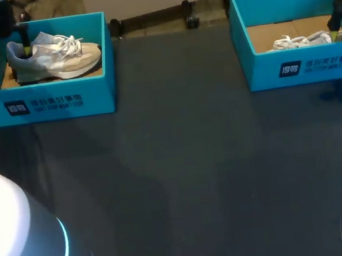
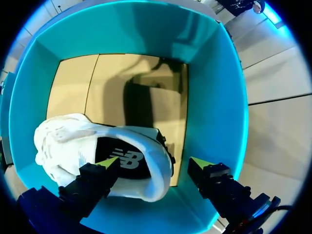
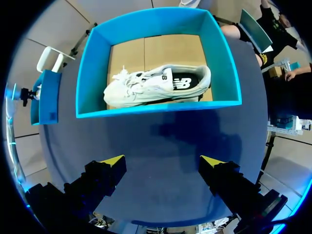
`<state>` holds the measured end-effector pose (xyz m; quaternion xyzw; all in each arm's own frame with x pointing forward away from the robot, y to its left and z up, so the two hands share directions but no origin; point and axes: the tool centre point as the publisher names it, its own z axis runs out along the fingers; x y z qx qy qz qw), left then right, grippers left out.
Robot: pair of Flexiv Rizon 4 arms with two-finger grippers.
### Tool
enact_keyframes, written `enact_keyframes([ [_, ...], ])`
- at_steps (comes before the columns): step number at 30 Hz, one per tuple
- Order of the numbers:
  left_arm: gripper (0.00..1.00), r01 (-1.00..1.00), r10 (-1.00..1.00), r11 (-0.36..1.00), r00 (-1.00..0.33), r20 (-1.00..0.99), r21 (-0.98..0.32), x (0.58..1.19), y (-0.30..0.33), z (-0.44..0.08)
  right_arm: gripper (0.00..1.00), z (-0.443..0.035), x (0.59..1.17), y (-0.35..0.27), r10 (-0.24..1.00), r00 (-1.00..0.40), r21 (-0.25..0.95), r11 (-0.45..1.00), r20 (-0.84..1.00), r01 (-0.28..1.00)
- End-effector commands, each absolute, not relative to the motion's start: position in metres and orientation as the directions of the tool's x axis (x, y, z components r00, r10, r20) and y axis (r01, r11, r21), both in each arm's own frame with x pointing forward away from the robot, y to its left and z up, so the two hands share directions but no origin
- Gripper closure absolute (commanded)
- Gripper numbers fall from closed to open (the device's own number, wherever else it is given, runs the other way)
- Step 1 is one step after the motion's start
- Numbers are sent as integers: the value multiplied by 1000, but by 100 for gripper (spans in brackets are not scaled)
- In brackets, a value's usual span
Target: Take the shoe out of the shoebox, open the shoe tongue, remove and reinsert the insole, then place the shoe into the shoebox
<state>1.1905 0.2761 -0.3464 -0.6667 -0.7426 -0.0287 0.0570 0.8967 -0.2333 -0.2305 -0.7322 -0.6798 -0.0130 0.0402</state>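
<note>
Yellow-tipped fingers of the left claw (image 2: 155, 163) stand wide apart, clamped on nothing, down inside the left shoebox (image 2: 222, 102). The heel of a white shoe (image 2: 63, 141) lies between them. One tip hangs over its dark insole (image 2: 132, 159), the other over the gap beside the teal wall; I cannot tell whether either touches. The shoe sits upright on its sole on the box's tan cardboard floor (image 2: 122, 83), toe pointing away from the claw.

The right claw (image 3: 162, 161) is likewise spread and empty, above the matte dark tabletop (image 3: 165, 141). The right shoebox (image 3: 156, 109) is ahead of it, and a second shoe (image 3: 146, 87) lies along the box's near wall.

The head view shows both boxes at once, well apart at the tabletop's far corners. It also shows the first shoe's cream side and loose white laces (image 1: 67, 46). It shows fingers of both claws, which the wrist views show too. The box walls are smooth, straight-sided card.
</note>
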Motion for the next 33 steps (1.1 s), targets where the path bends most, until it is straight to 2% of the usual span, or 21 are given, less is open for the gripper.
enact_keyframes([
  [1,8,993,988,111,-105,117,-48,1194,278,-353,0,-231,896,-233,994,76,-39,-73,75,997],
  [25,15,993,993,91,-85,84,-73,1204,286,-371,0,-231,896,-233,994,76,-39,-73,75,997],
  [33,31,993,994,79,-71,84,-92,1205,286,-380,0,-231,896,-233,994,76,-39,-73,75,997],
])
